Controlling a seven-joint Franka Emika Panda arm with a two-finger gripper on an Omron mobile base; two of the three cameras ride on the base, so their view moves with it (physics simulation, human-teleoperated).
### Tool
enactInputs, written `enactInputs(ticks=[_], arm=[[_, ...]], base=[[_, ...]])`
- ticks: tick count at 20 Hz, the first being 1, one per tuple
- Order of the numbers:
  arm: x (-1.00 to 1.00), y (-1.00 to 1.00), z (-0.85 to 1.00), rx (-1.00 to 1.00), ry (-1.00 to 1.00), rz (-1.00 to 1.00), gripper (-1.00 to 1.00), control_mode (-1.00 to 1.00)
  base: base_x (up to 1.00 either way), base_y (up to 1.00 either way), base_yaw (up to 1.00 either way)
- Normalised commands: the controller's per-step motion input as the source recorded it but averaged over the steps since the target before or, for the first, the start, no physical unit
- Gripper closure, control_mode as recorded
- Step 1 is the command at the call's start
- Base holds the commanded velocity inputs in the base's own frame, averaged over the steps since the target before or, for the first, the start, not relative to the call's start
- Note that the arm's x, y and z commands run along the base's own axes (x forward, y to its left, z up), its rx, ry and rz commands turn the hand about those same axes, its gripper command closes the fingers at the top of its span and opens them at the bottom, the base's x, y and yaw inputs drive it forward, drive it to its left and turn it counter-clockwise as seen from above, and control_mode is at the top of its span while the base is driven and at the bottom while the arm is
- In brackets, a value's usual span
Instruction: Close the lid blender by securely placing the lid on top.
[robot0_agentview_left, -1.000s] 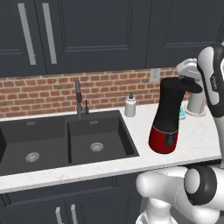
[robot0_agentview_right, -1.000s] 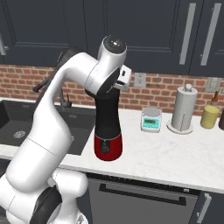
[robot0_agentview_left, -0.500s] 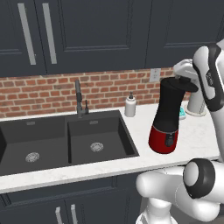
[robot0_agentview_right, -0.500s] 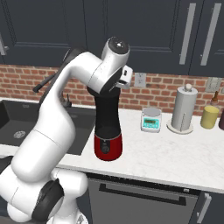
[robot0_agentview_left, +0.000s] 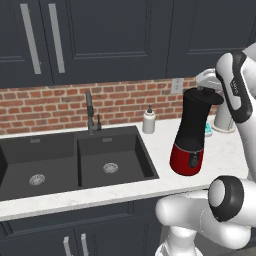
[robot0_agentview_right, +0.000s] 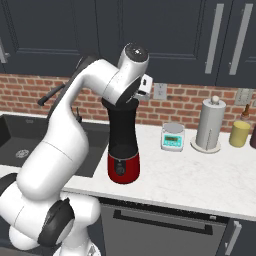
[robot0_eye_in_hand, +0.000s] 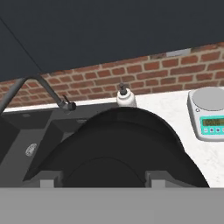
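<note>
Left base view: blender (robot0_agentview_left: 191, 134) stands upright on the white table (robot0_agentview_left: 150, 165), right of the dark double sink (robot0_agentview_left: 75, 160), red base down near the front edge. Arm's hand sits right at the jar's rim; the pincer (robot0_agentview_left: 202, 90) itself is mostly hidden behind the wrist there.

Right base view: blender (robot0_agentview_right: 123, 147) again upright, with the wrist directly over its top, covering the rim. Green-screened scale (robot0_agentview_right: 173, 137) and a paper towel roll (robot0_agentview_right: 209, 125) stand further right on the table, well apart from the blender; a yellow jar (robot0_agentview_right: 239, 134) sits beyond them.

Hand view: large black round shape, the lid (robot0_eye_in_hand: 122, 148), spans the lower frame just beyond the fingertips (robot0_eye_in_hand: 49, 180). Pincer is wide open and not yet clamped on the lid. Can't tell whether lid is fully seated on the jar. Soap bottle (robot0_eye_in_hand: 126, 97) and faucet (robot0_eye_in_hand: 48, 92) by the brick wall behind.
</note>
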Motion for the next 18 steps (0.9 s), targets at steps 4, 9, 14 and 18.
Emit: enactInputs(ticks=[4,9,14,18], arm=[[0.21,0.0,-0.01,-0.04,-0.05,0.0,1.0,-1.0],[0.18,0.0,-0.05,-0.05,-0.03,0.0,1.0,-1.0],[0.15,0.0,-0.17,-0.05,-0.05,0.0,1.0,-1.0],[0.11,0.0,-0.2,-0.03,-0.07,0.01,1.0,-1.0]], base=[[0.0,0.0,0.0],[0.0,0.0,0.0],[0.0,0.0,0.0],[0.0,0.0,0.0]])
